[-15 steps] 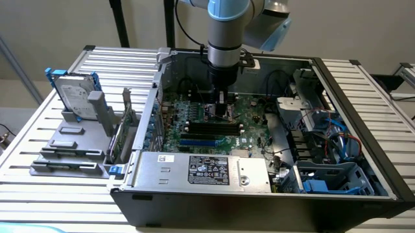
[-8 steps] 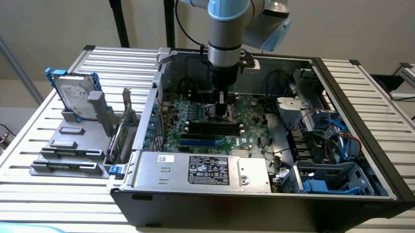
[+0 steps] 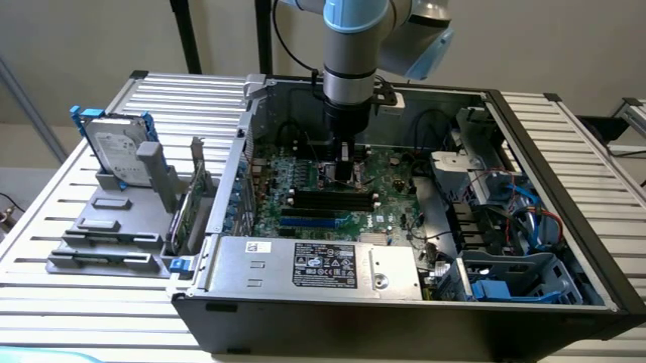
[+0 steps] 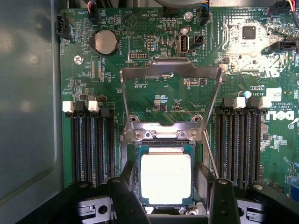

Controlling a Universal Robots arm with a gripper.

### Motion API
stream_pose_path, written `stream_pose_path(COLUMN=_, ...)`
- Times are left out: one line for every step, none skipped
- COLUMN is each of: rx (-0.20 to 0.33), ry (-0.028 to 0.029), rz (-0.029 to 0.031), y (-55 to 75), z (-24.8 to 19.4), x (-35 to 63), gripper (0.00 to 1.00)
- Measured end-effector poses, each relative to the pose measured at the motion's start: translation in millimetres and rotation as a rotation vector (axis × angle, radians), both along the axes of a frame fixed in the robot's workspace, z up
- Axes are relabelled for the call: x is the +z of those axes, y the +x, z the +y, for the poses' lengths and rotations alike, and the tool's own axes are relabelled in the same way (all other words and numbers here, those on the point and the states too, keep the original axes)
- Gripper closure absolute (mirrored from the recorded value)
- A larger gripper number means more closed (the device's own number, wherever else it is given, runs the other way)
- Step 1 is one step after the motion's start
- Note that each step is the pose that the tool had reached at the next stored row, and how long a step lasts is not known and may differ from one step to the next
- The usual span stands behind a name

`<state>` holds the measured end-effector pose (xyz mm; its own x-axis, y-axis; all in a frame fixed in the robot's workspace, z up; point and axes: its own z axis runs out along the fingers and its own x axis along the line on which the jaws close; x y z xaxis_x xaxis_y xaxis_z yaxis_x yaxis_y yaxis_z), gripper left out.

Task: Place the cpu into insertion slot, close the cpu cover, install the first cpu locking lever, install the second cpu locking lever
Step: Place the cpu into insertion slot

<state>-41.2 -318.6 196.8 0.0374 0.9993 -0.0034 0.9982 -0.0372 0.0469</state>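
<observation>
slatted metal table [image 3: 91, 318] carried an open computer case [image 3: 404, 333], with an upright hard drive [image 3: 113, 147] in a grey holder toward the table's edge on the exterior view's left. the arm [image 3: 353, 45] reached straight down into the case over the green motherboard [image 3: 394, 170]. black memory slots [image 4: 91, 144] ran on both sides of the insertion slot [image 4: 137, 175], which sat near the board's middle. the cpu cover [image 4: 170, 70] stood raised on its hinge, off the slot. the cpu [image 4: 166, 179] lay flat inside the insertion slot, silver face up. the gripper [image 4: 170, 189] hung just above it with jaws spread wide, its fingers [image 4: 122, 196] flanking the chip and holding nothing.
</observation>
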Motion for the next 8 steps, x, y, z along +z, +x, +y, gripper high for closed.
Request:
stream_pose_path(rx=0.000, ry=0.0000, rz=0.0000, y=0.0, z=0.0, x=0.0, gripper=0.38)
stream_pose_path(rx=0.000, ry=-0.0001, rz=0.0000, y=0.0, z=0.0, x=0.0, gripper=0.38)
stream_pose_path(rx=0.000, ry=-0.0002, rz=0.0001, y=0.0, z=0.0, x=0.0, gripper=0.38)
stream_pose_path(rx=0.000, ry=-0.0002, rz=0.0001, y=0.0, z=0.0, x=0.0, gripper=0.38)
stream_pose_path(rx=0.000, ry=-0.0002, rz=0.0001, y=0.0, z=0.0, x=0.1, gripper=0.38)
stream_pose_path(rx=0.000, ry=-0.0002, rz=0.0001, y=0.0, z=0.0, x=0.2, gripper=0.38)
stream_pose_path(rx=0.000, ry=-0.0002, rz=0.0001, y=0.0, z=0.0, x=0.7, gripper=0.38)
stream_pose_path(rx=0.000, ry=-0.0002, rz=0.0001, y=0.0, z=0.0, x=1.5, gripper=0.38)
